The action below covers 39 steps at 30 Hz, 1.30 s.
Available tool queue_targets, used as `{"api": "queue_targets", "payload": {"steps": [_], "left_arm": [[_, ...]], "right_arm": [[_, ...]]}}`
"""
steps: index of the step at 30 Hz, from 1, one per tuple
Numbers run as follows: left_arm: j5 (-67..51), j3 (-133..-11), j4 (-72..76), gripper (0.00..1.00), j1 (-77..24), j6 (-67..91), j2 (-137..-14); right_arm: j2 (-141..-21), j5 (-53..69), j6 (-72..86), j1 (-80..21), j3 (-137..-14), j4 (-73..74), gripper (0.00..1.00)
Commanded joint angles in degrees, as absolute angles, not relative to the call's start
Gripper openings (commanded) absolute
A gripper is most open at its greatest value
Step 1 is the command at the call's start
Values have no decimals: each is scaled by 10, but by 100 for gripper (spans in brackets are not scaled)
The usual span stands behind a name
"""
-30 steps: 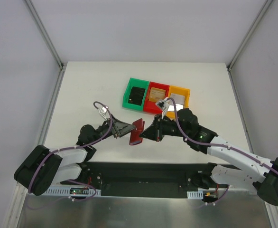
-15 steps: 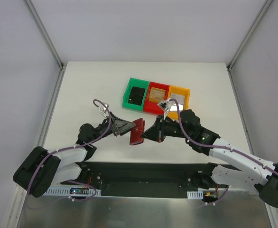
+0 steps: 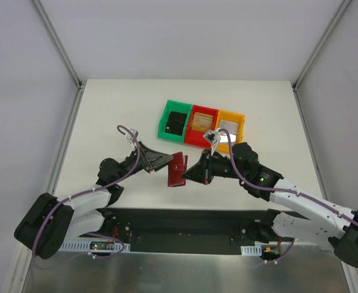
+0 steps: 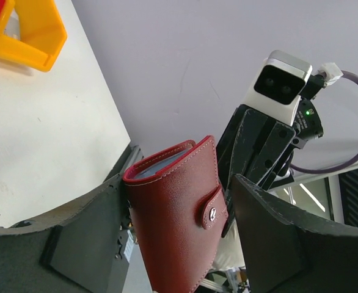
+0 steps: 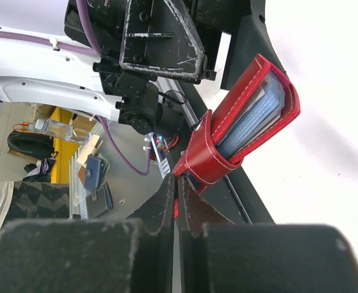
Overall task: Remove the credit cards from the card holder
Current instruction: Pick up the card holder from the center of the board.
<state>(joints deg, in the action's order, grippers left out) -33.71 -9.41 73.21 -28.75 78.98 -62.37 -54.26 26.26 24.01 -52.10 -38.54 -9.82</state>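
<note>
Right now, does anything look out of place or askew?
Only the card holder: it hangs tilted above the table, pinched at its tab by the right tool, inside the open left tool.

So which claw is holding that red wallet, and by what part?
The right gripper pinches the card holder by its snap tab; the left gripper stands open around its body.

White table [image 3: 118,110], matte, rails along both side edges; directly on it, just beyond the jaws of the right gripper [image 3: 188,175], one row of three open bins touching side by side: green bin [image 3: 162,125] leftmost, red bin [image 3: 194,141] middle, orange bin [image 3: 241,125] rightmost.
</note>
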Motion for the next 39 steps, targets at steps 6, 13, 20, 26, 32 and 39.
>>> {"api": "queue_targets", "payload": {"steps": [6, 13, 20, 26, 32, 39], "left_arm": [[-371, -126, 947, 57, -286, 804, -606], [-372, -119, 943, 45, -286, 802, -595], [-374, -113, 906, 31, -286, 788, -575], [-384, -133, 733, 22, -286, 717, -506], [-338, -180, 407, 10, -287, 573, -407], [-321, -186, 355, 0, -287, 563, -415]], "right_arm": [[-530, 261, 244, -520, -390, -134, 0], [-525, 259, 246, -519, -389, -134, 0], [-526, 241, 248, -519, -395, -112, 7], [-519, 187, 184, -521, -445, -3, 52], [-517, 115, 105, -535, -506, 121, 59], [-519, 25, 74, -549, -533, 176, 61]]}}
